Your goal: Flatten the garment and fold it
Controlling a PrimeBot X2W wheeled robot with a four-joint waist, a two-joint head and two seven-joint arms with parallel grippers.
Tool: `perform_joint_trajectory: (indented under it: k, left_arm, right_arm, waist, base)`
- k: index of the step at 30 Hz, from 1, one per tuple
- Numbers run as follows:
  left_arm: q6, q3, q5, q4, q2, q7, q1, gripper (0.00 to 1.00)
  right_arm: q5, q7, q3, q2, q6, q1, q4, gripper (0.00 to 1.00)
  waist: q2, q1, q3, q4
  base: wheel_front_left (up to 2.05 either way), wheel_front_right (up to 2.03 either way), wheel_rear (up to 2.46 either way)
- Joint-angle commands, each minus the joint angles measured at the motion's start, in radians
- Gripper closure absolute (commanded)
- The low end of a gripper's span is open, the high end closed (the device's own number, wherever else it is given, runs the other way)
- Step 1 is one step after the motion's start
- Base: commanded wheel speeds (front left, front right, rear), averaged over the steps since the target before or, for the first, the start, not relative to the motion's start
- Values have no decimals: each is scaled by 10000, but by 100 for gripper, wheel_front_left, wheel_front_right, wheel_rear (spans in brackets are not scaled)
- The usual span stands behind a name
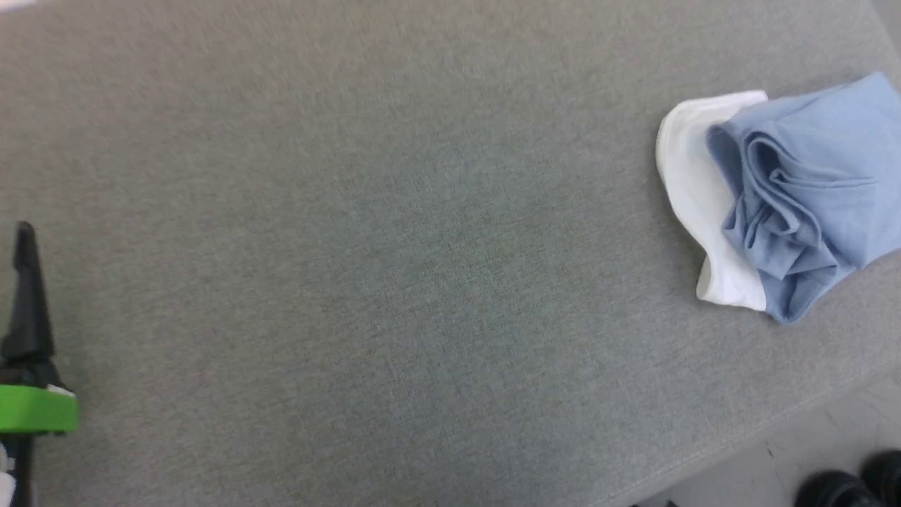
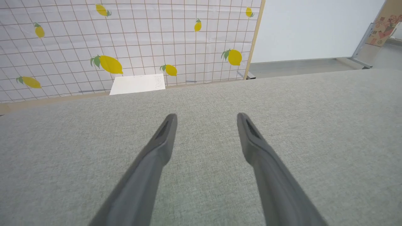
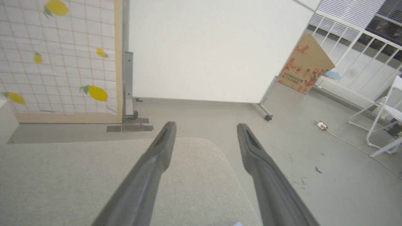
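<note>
Lying crumpled, soft blue garment on woven grey surface.

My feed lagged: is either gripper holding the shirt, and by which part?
Nothing is held. The left gripper and right gripper are open and empty; the garment lies crumpled on the grey surface.

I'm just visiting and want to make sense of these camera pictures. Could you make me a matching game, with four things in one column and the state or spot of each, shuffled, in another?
Things
1. garment
2. left gripper
3. right gripper
4. cardboard box

States
A. open, over the rounded corner of the grey cushion, floor beyond
B. crumpled in a heap, blue over white
C. tilted, on the floor at the end of a white board
D. open, over bare grey cushion, lemon-print screen ahead

Pairs: 1-B, 2-D, 3-A, 4-C
</note>
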Motion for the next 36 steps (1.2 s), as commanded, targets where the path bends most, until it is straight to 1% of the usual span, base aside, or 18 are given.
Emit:
perform_joint_trajectory:
  k: [1, 3, 4, 8, 10, 16, 20, 25, 29, 30, 36]
  left_arm:
    - [130, -93, -16, 165, -141, -127, -146, 0]
    - [205, -219, 1, 433, -345, -294, -221, 0]
    - [246, -282, 19, 567, -444, -373, -246, 0]
    - [329, -590, 108, 1020, -735, -535, -362, 0]
    - [372, -728, 184, 1172, -830, -584, -430, 0]
    - [463, -1196, 355, 1584, -1125, -641, -732, 0]
    - [551, -1322, 311, 1882, -1369, -721, -825, 0]
    - [609, -1446, 203, 2254, -1674, -828, -866, 0]
    - [617, -1562, 109, 2509, -1918, -901, -845, 0]
    - [584, -1624, 34, 2696, -2048, -949, -800, 0]
    - [529, -1700, -70, 3044, -2235, -1035, -681, 0]
  right_arm:
    - [206, -429, 190, 218, -19, -179, -54, 0]
    - [250, -1038, 613, 409, -19, -128, -118, 0]
    - [337, -1404, 719, 651, -19, -80, -120, 0]
    - [369, -2825, 1240, 1206, -19, 426, -97, 0]
    - [418, -3461, 1334, 1579, -19, 714, -29, 0]
    - [385, -4795, 1431, 2214, -19, 1905, 344, 0]
    - [299, -5646, 1245, 2438, -19, 2766, 433, 0]
    - [130, -6504, 950, 2557, -19, 3968, 507, 0]
    - [509, -6996, 882, 2573, -19, 4872, 802, 0]
    - [708, -7200, 994, 2575, -19, 5433, 1101, 0]
    - [770, -7365, 1282, 2576, -19, 6403, 1537, 0]
  waist:
    - [42, -1, -1179, 423]
    - [42, -1, -1598, 630]
    - [42, -1, -1820, 747]
    - [42, -1, -2561, 1277]
    - [42, -1, -2857, 1510]
    - [42, -1, -3588, 2286]
    - [42, -1, -3982, 2693]
    - [42, -1, -4393, 3227]
    - [42, -1, -4647, 3609]
    - [42, -1, -4787, 3816]
    - [42, -1, -4982, 4095]
  base:
    - [0, 0, 0]
    - [0, 0, 0]
    - [0, 0, 0]
    - [0, 0, 0]
    - [0, 0, 0]
    - [0, 0, 0]
    - [0, 0, 0]
    - [0, 0, 0]
    - [0, 0, 0]
    - [0, 0, 0]
    - [0, 0, 0]
